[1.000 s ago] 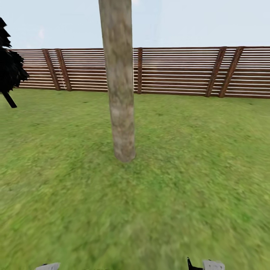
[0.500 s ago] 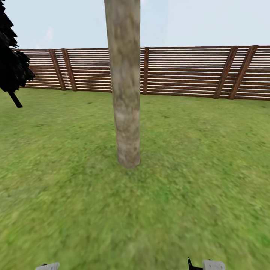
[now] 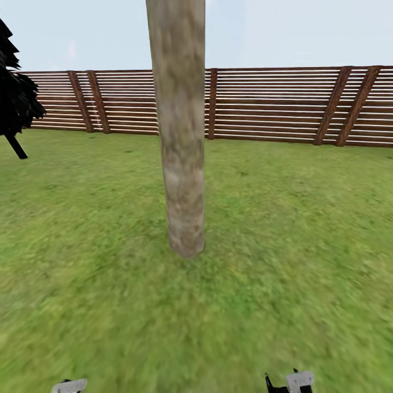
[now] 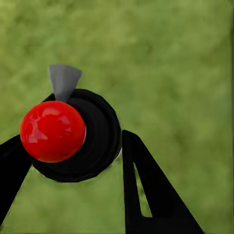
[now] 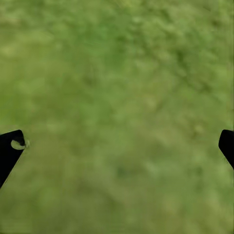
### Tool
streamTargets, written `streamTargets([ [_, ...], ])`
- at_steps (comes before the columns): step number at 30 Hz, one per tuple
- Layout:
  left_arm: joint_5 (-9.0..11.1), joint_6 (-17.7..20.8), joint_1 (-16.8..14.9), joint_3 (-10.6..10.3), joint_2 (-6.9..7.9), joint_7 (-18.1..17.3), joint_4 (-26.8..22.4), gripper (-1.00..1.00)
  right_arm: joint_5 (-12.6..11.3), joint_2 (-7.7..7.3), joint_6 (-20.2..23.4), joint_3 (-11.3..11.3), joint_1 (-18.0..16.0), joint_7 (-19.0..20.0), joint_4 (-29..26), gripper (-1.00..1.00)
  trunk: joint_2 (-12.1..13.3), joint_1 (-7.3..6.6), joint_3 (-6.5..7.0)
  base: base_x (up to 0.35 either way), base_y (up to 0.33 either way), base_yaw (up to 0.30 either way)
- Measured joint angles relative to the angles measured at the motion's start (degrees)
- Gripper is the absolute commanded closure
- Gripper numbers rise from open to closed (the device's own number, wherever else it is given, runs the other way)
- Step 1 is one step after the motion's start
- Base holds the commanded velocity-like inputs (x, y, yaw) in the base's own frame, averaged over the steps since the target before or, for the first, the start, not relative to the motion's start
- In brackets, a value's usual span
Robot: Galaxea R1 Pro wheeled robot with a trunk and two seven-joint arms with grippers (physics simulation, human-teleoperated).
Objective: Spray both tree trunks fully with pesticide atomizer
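Note:
In the left wrist view the pesticide atomizer (image 4: pixel 100 146) is a round black bottle seen end-on, with a red ball (image 4: pixel 52 130) and a grey nozzle (image 4: pixel 64 80) at its top. My left gripper (image 4: pixel 73 142) is shut on it, one black finger on each side, over grass. My right gripper (image 5: pixel 119 144) is open above bare grass, holding nothing. In the head view a tree trunk (image 3: pixel 180 136), thick and pale grey-brown with tan blotches, rises straight ahead from the lawn. Small parts of my left arm (image 3: pixel 69 386) and right arm (image 3: pixel 297 380) show at the bottom edge. I see no whitish specks on the bark.
A brown slatted wooden fence (image 3: pixel 262 103) runs across the back of the garden. A black conifer (image 3: pixel 13 98) stands at the far left. Green lawn (image 3: pixel 284 245) spreads all round the trunk.
The whole head view has shifted: the trunk looks larger and its foot sits lower in the picture, so the camera has come closer. The right arm part shows slightly higher.

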Motion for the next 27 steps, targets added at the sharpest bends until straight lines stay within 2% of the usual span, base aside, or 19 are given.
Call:
streamTargets([
  [1, -0.19, -0.05, -0.08, -0.15, 0.1, -0.21, -0.4, 1.0, 1.49, 0.11, 0.09, 2.65, -0.1, 0.04, -2.0, -1.0, 0.0, 0.0, 0.0, 0.338, 0.0, 0.0],
  [2, -0.57, -0.1, -0.11, -0.29, 0.13, -0.33, -0.81, 1.0, 2.12, 0.21, 0.19, 4.13, -0.27, 0.1, -3.31, -1.0, 0.0, 0.0, 0.0, 0.328, 0.0, 0.0],
  [3, -1.74, -0.12, -0.15, -0.74, 0.19, -0.45, -1.52, 1.0, 2.54, 0.39, 0.26, 5.57, -0.67, 0.17, -4.35, -1.0, 0.0, 0.0, 0.0, 0.251, 0.0, 0.0],
  [4, -3.9, -0.1, -0.19, -1.8, 0.22, -0.74, -2.35, 1.0, 2.89, 0.72, 0.31, 7.18, -1.34, 0.33, -5.01, -1.0, 0.0, 0.01, 0.0, 0.16, 0.0, 0.0],
  [5, -6.84, -0.02, -0.21, -3.16, 0.23, -1.54, -3.15, 1.0, 3.27, 1.18, 0.36, 9.11, -2.35, 0.72, -5.35, -1.0, 0.0, 0.02, 0.0, 0.082, 0.0, 0.0],
  [7, -15.79, 0.76, -0.75, -5.2, 0.29, -5.12, -4.72, 1.0, 4.14, 2.09, 2.34, 15.18, -5.8, 3.05, -5.9, -1.0, 0.0, 0.03, 0.01, 0.034, 0.0, 0.0],
  [9, -19.97, 1.66, -2.21, -5.66, 0.36, -9.0, -5.21, 1.0, 4.19, 2.71, 5.91, 18.26, -8.64, 5.57, -6.01, -1.0, 0.0, 0.03, 0.01, 0.013, 0.0, 0.0],
  [10, -22.39, 2.62, -4.09, -6.01, 0.46, -13.76, -5.31, 1.0, 4.29, 3.82, 8.71, 19.8, -10.64, 8.64, -6.04, -1.0, 0.01, 0.04, 0.02, 0.006, 0.0, 0.0],
  [11, -23.8, 3.41, -5.42, -6.0, 0.7, -17.35, -5.39, 1.0, 4.4, 4.64, 10.11, 20.72, -11.68, 11.17, -6.06, -1.0, 0.0, 0.04, 0.01, 0.003, 0.0, 0.0],
  [12, -26.03, 4.43, -7.45, -6.11, 1.14, -23.38, -5.43, 1.0, 4.43, 5.61, 11.41, 22.53, -12.73, 16.07, -6.4, -1.0, 0.01, 0.04, 0.01, 0.002, 0.0, 0.0],
  [13, -27.49, 5.0, -8.84, -6.03, 1.41, -27.19, -5.48, 1.0, 4.44, 6.08, 11.98, 23.9, -13.37, 19.41, -7.02, -1.0, 0.0, 0.03, 0.01, 0.0, 0.0, 0.0],
  [14, -32.44, 6.08, -12.17, -6.38, 1.76, -36.56, -5.27, 1.0, 4.33, 7.23, 13.18, 28.67, -14.51, 28.68, -10.27, -1.0, 0.01, 0.04, 0.02, 0.0, 0.0, 0.0],
  [16, -36.29, 8.33, -15.32, -6.08, 1.88, -44.36, -5.47, 1.0, 4.4, 8.34, 15.49, 31.63, -15.1, 34.74, -13.0, -1.0, 0.01, 0.03, 0.01, 0.0, 0.0, 0.0],
  [17, -38.69, 9.94, -17.4, -6.01, 1.89, -50.05, -5.5, 1.0, 4.38, 9.93, 17.88, 32.48, -15.53, 38.95, -14.96, -1.0, 0.0, 0.03, 0.01, 0.0, 0.0, 0.0],
  [18, -39.23, 10.18, -17.85, -6.07, 1.87, -51.09, -5.55, 1.0, 4.46, 10.27, 18.28, 32.59, -15.74, 39.96, -15.26, -1.0, 0.01, 0.04, 0.0, 0.0, 0.0, 0.0],
  [20, -40.11, 10.45, -18.54, -6.47, 1.75, -55.04, -5.85, 1.0, 4.5, 10.7, 18.82, 33.12, -16.55, 44.4, -15.7, -1.0, 0.01, 0.04, 0.0, 0.0, 0.0, 0.0],
  [23, -42.39, 10.89, -18.83, -7.27, 1.31, -57.83, -8.06, 1.0, 4.51, 10.71, 18.87, 35.92, -16.63, 45.46, -16.24, -1.0, 0.01, 0.04, 0.0, 0.0, 0.0, 0.0],
  [26, -45.52, 14.46, -18.89, -7.74, -0.02, -58.58, -10.78, 1.0, 4.46, 10.73, 18.94, 39.4, -16.68, 45.7, -16.35, -1.0, 0.01, 0.04, 0.0, 0.0, 0.0, 0.0],
  [27, -46.07, 15.18, -18.89, -7.78, -0.47, -58.76, -11.29, 1.0, 4.43, 10.73, 18.94, 39.69, -16.69, 45.73, -16.33, 1.0, 0.01, 0.04, 0.0, 0.0, 0.0, 0.0],
])
